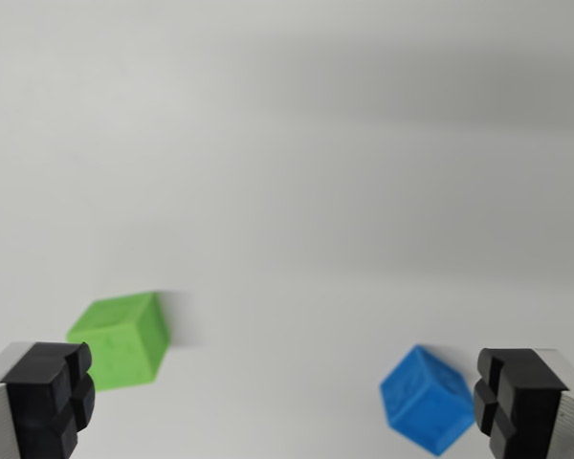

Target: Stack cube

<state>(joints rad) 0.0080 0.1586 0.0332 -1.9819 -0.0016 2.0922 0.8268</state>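
Observation:
A green cube [122, 338] lies on the white surface at the wrist view's lower left, just above and beside my left fingertip [50, 394]. A blue cube [428, 400] sits tilted at the lower right, close against the inner side of my right fingertip [513, 402]. My gripper [281, 402] is open wide, with nothing held between the black pads. The two cubes are apart from each other, with bare surface between them. The picture is slightly blurred.
A plain white surface [287, 172] fills the rest of the view, with a soft grey shadow across the top.

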